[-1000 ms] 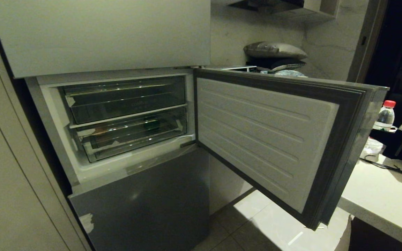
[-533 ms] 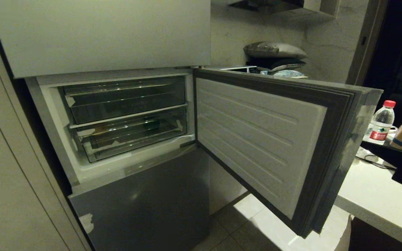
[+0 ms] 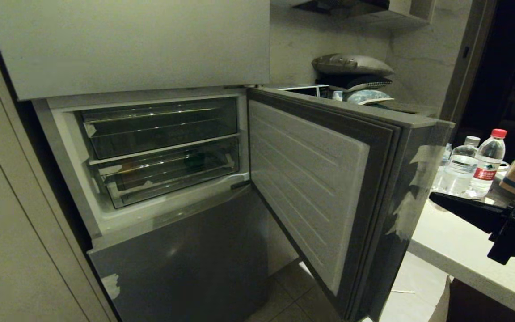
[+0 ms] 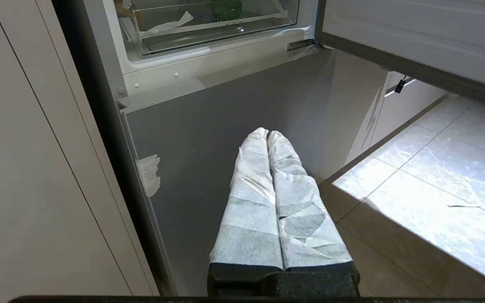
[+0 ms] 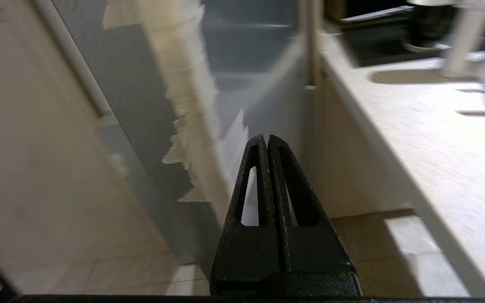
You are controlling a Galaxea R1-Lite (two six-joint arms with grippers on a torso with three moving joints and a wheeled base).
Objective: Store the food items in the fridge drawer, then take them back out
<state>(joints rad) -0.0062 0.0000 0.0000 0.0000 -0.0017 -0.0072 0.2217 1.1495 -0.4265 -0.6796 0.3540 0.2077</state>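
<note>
The fridge's middle door, brushed grey metal with a white ribbed inner face [image 3: 306,179], stands swung out about halfway, white tape scraps showing on its outer edge [image 3: 407,210]. Inside, the lower clear plastic bin [image 3: 168,176] holds the glossy dark green rounded item [image 4: 226,8] and a tan-brown shape at the bin's left end [image 3: 125,169], judged to be the potato, though too dim to confirm. The right gripper [image 3: 436,200], black, jaws pressed together and holding nothing, sits just beside the door's taped outer face, above the pale counter [image 3: 463,250]. Two clear water bottles with red and white caps [image 3: 472,165] stand near it on that counter. The left gripper [image 4: 267,134], tape-wrapped and likewise closed on nothing, points at the lowest grey panel [image 4: 225,109], idle. Judgement: the step is pushing the door shut. Recommended: contact flat on the outer face near the free edge, follow the hinge arc steadily, keep the elbow clear of the bottles, and press until the seal seats.
</note>
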